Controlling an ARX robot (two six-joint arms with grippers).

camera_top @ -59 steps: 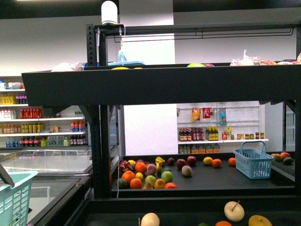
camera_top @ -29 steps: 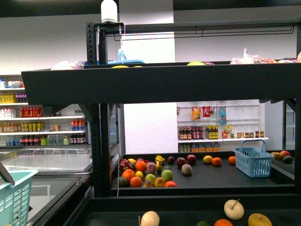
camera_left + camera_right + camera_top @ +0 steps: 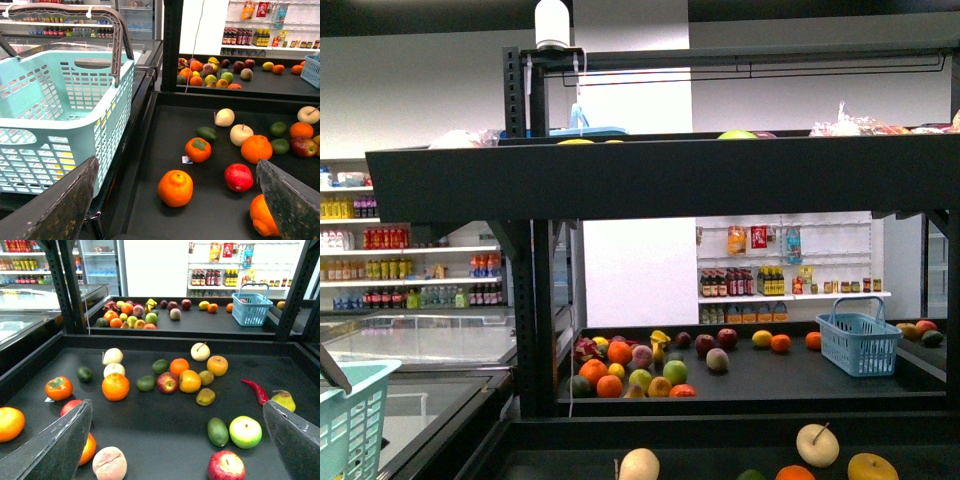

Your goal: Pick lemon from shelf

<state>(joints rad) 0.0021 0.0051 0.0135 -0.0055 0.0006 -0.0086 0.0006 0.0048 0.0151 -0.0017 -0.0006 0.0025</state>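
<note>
The shelf [image 3: 670,180] is a black tiered stand with dark trays [image 3: 165,430]. On its near tray lies a smooth, round yellow fruit, which I take for the lemon [image 3: 217,365] [image 3: 872,467], beside a cream pear [image 3: 200,351] and a deeper yellow-orange fruit [image 3: 190,381]. My right gripper [image 3: 176,405] hangs open over the tray's front, well short of the lemon, with nothing between its fingers. My left gripper [image 3: 176,162] is open over the tray's left end, above an orange [image 3: 175,188]. Neither arm shows in the front view.
A pale green basket [image 3: 60,115] stands left of the stand. A blue basket [image 3: 859,344] and more fruit, including another yellow one [image 3: 761,340], lie on a farther tray. Apples, limes, a peach [image 3: 109,463] and a red chilli [image 3: 255,390] are scattered near the lemon.
The front view has shifted very slightly. Nothing on the trays has moved.
</note>
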